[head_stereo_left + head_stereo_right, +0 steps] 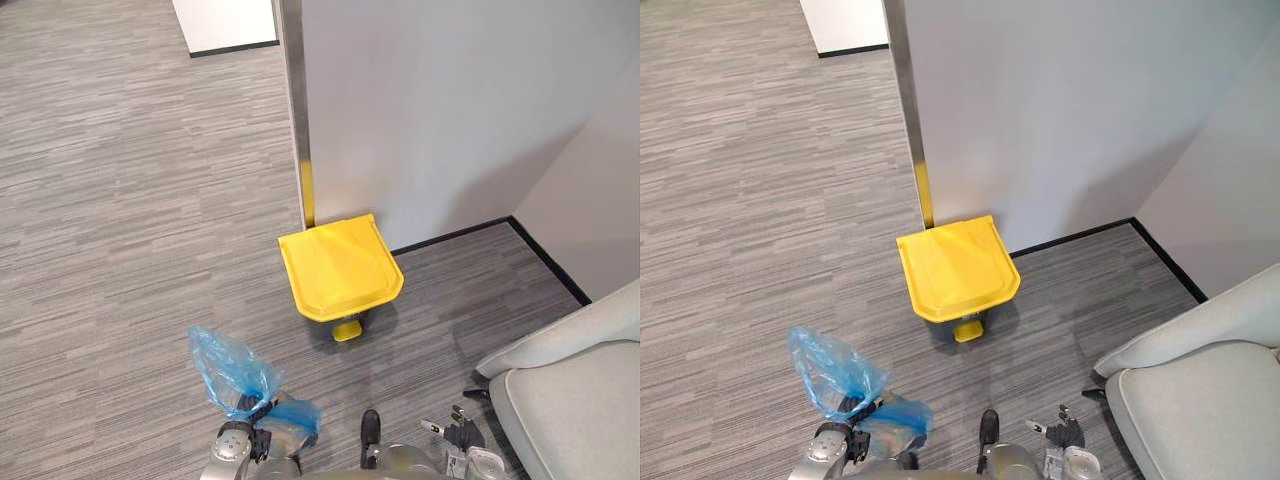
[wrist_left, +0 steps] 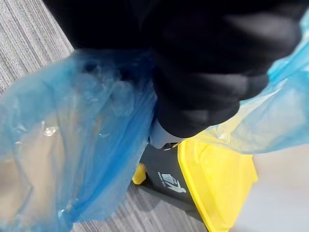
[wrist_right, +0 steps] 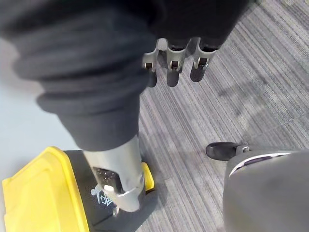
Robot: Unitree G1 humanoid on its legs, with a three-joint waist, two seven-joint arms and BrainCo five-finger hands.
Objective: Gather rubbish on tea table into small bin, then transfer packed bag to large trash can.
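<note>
The floor (image 1: 120, 220) in front and to the left of the shut yellow bin (image 1: 340, 268) is open, but a wall (image 1: 450, 110) stands right behind it and a grey sofa (image 1: 570, 390) sits off to the right.

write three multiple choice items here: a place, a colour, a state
1. Where does the dark pedal bin with the yellow plastic lid stand?
A on a table
B on the grey carpet by the wall
C on a shelf
2. What colour is the thin plastic bag held in the left hand?
A blue
B black
C white
3. That bin is:
A tipped over
B open
C shut
Key: B, carpet shows all round its foot; A, the film is translucent blue; C, its top lies flat down.
</note>
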